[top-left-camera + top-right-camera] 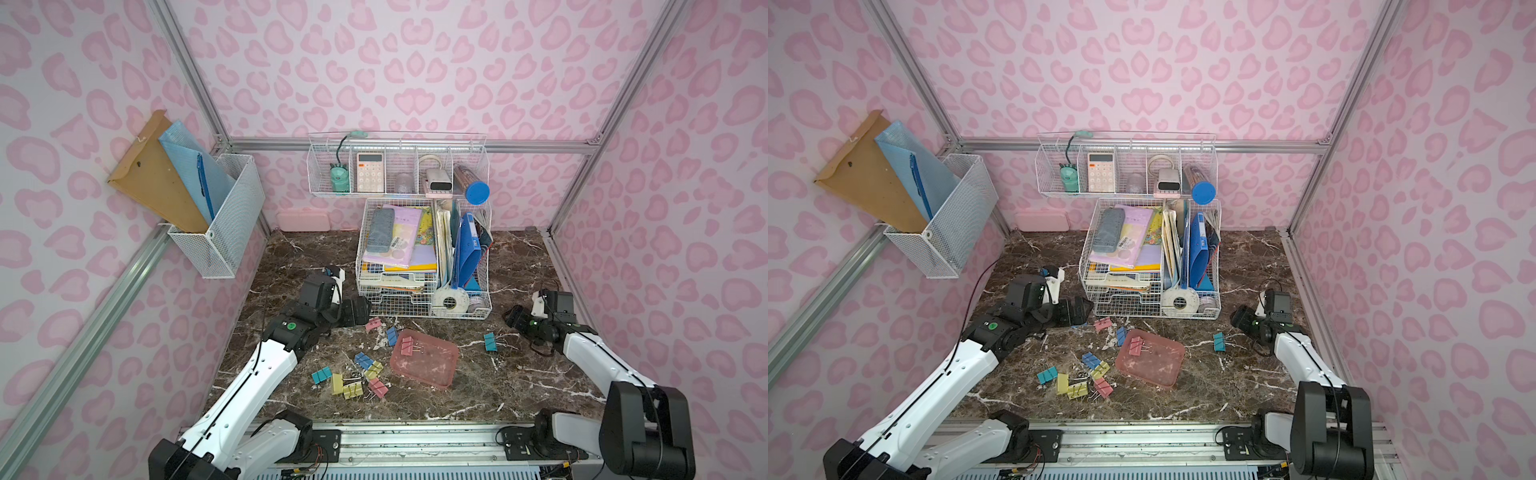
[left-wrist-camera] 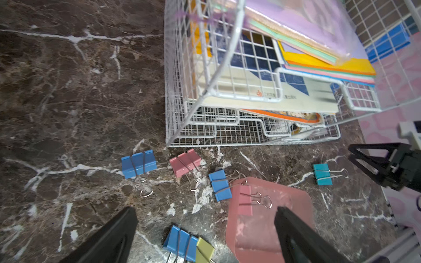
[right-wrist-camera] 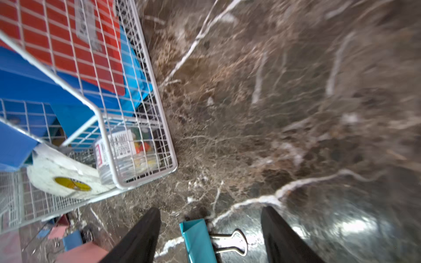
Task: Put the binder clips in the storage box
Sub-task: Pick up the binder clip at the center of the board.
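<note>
The storage box (image 1: 432,365) (image 1: 1156,365) (image 2: 257,232) lies mid-table and holds one pink binder clip (image 1: 407,345) (image 2: 245,200). A teal clip (image 1: 490,341) (image 3: 198,241) lies flat on the table just front-left of the fingers of my right gripper (image 1: 513,318) (image 3: 210,210), which is open and not touching it. My left gripper (image 1: 359,311) (image 2: 205,218) hangs wide open over the table left of the box, holding nothing. A pink clip (image 1: 373,324) and a blue clip (image 1: 392,336) lie near it. Several more clips (image 1: 353,378) are scattered front-left of the box.
A white wire desk organizer (image 1: 422,266) full of papers and folders stands just behind the clips and both grippers. A wire shelf (image 1: 397,166) hangs on the back wall, a pale pink case (image 1: 303,219) sits at the back left, and a mesh basket (image 1: 220,232) hangs on the left wall.
</note>
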Robot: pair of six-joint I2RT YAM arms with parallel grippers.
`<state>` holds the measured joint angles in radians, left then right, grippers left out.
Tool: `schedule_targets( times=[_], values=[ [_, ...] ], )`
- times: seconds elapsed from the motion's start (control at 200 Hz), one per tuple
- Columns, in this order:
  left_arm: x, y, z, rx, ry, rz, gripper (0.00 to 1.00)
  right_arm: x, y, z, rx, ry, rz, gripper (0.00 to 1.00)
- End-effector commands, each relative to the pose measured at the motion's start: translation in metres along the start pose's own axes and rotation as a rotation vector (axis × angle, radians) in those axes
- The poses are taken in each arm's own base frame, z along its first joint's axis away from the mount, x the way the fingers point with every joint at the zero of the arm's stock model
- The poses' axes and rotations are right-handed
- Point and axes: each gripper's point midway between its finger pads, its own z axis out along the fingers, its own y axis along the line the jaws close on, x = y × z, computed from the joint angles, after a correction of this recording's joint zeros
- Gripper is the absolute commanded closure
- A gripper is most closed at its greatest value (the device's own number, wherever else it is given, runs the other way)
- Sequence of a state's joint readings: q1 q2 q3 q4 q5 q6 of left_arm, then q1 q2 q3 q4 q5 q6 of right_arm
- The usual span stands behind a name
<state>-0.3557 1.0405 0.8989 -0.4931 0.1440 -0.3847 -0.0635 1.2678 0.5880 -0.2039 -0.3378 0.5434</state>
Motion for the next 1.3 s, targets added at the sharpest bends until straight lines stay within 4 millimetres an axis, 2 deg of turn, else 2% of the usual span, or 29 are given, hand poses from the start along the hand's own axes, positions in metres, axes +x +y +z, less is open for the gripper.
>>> schedule_targets(
  times=[0.0, 0.215, 0.35, 0.47, 0.715, 0.775, 0.825, 0.955, 1.085, 1.185, 1.3],
  values=[
    [0.003, -0.016, 0.0, 0.093, 0.017, 0.043, 0.01, 0.013, 0.012, 0.004, -0.072, 0.052, -0.078, 0.31],
    [0.006, -0.009, -0.001, 0.063, 0.012, 0.043, 0.01, 0.022, 0.009, -0.001, -0.032, 0.024, -0.103, 0.44],
    [0.005, -0.009, 0.003, 0.057, 0.019, 0.029, 0.0, 0.034, 0.006, 0.001, -0.013, 0.051, -0.093, 0.59],
    [0.004, -0.011, 0.006, 0.067, 0.03, 0.029, 0.01, 0.043, 0.007, 0.002, 0.015, 0.059, -0.111, 0.67],
    [0.001, -0.013, 0.01, 0.072, 0.042, 0.017, 0.01, 0.05, 0.014, -0.002, 0.033, 0.039, -0.092, 0.9],
    [0.001, -0.013, 0.011, 0.07, 0.042, 0.019, 0.01, 0.049, 0.015, -0.004, 0.05, 0.022, -0.083, 1.0],
    [0.001, -0.012, 0.011, 0.067, 0.043, 0.018, 0.01, 0.048, 0.018, -0.007, 0.056, 0.012, -0.076, 1.0],
    [0.001, -0.013, 0.011, 0.069, 0.044, 0.006, 0.0, 0.051, 0.046, -0.02, 0.026, -0.012, -0.052, 1.0],
    [0.002, -0.011, 0.01, 0.063, 0.042, -0.001, 0.01, 0.058, 0.096, -0.048, -0.086, -0.085, 0.049, 1.0],
    [0.004, -0.009, 0.011, 0.054, 0.04, -0.006, 0.0, 0.078, 0.135, -0.068, -0.217, -0.1, 0.165, 1.0],
    [0.004, -0.009, 0.011, 0.054, 0.037, -0.012, 0.01, 0.111, 0.167, -0.075, -0.312, -0.062, 0.26, 1.0]
  ],
)
